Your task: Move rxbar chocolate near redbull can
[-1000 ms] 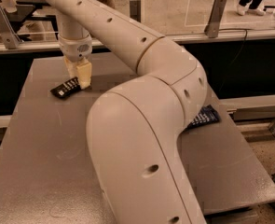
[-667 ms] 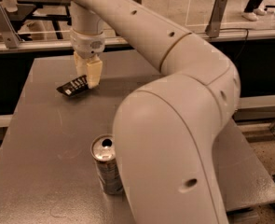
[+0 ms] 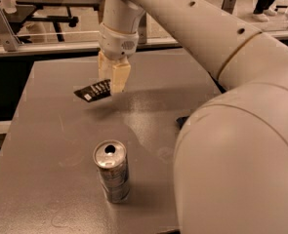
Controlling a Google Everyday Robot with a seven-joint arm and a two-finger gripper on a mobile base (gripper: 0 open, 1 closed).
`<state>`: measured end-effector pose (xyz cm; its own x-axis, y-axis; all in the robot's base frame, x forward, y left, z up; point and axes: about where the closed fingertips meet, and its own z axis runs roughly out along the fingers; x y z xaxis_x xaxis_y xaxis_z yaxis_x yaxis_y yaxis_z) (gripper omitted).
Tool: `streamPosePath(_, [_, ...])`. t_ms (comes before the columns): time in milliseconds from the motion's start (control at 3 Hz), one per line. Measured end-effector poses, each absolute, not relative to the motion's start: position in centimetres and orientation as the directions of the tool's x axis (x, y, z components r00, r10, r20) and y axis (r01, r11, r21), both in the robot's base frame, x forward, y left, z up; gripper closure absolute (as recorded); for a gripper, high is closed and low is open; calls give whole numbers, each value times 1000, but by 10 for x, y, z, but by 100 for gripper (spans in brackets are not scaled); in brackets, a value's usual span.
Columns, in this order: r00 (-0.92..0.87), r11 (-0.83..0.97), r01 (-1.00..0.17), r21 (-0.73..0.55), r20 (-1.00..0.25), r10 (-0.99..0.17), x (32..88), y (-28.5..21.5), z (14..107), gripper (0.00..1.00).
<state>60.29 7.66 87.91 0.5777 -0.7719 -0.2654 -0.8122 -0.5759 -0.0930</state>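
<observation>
Only one camera view to go on here, so everything is taken from that.

The two-finger cream-coloured gripper (image 3: 112, 84) is seen hanging over the far-left part of the flat grey matte table (image 3: 55, 130), pointed straight down from the big white jointed robot arm (image 3: 192, 18) that fills the right side of the shot. The fingers are closed on the rxbar chocolate (image 3: 94, 90), a slim flat black wrapper with white block lettering. It's pinched at its right end, with the rest sticking out to the left at a slight tilt. The bar looks to be held just off the tabletop, since a soft shadow can be made out on the surface below and to the right of it.

The redbull can (image 3: 112, 177), a slim tall silver-and-blue metal drink can with a shiny top and an opened tab hole, is stood upright near the front of the table. It is well apart from the bar, with bare table between them.

A dark wrapper corner (image 3: 182, 122) is spotted at the edge of the arm's shell; most of it is hidden. A pale metal rail (image 3: 60, 47) is seen running behind the table.
</observation>
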Motion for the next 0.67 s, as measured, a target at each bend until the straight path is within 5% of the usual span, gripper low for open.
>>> streamPosePath(667, [530,-538,-841,-57,-284,-799,525,44,878,100])
